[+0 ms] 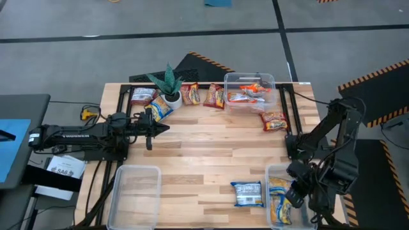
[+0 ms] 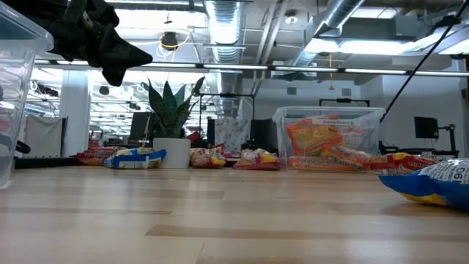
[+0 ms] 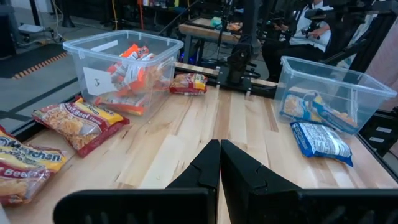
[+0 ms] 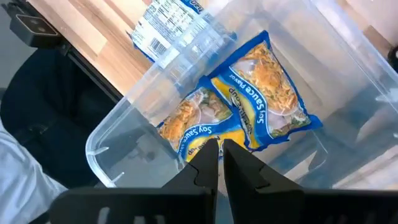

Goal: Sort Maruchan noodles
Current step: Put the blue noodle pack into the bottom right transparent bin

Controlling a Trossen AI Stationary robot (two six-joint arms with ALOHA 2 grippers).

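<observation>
Maruchan noodle packets lie along the table's far edge [image 1: 190, 94], with one more [image 1: 275, 120] at the far right. A clear far bin [image 1: 249, 82] holds red-orange packets [image 3: 127, 78]. A blue packet [image 1: 247, 193] lies flat beside the near right bin [image 1: 273, 171]. That bin holds two blue-yellow packets [image 4: 267, 93] [image 4: 189, 121]. My right gripper [image 4: 221, 155] points down into this bin, its fingers a narrow gap apart. My left gripper [image 3: 219, 163] waits shut and level at the table's left [image 1: 160, 128]. My right gripper stands with its fingertips [image 4: 208, 158] well above a blue-yellow packet lying in the bin, coming from above. They do not touch it. Nothing shows between the fingers.
An empty clear bin [image 1: 134, 171] stands near left. A green spiky plant in a white pot [image 1: 169, 86] sits among the far packets. Bare wood lies across the table's middle [image 1: 211, 144].
</observation>
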